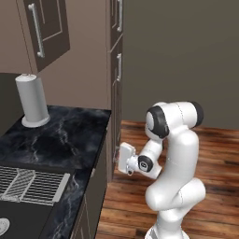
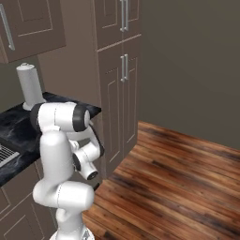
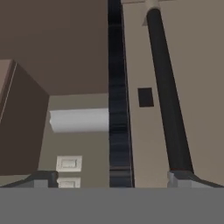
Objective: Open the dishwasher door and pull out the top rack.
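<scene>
While open, gripper point(image 3: 112, 177) faces dishwasher door point(image 3: 144, 131); handle point(image 3: 168, 96) near one fingertip.

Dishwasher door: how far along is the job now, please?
Done: nothing yet; the dishwasher door looks closed. In hand: the open gripper faces its bar handle, not yet gripping. Left: grasp the handle, open the door, pull out the top rack.

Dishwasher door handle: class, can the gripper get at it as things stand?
Probably yes: the open gripper faces the dishwasher door, its handle ahead with nothing between. The bar lines up with one fingertip, not the gap, so a sideways shift seems needed.
</scene>
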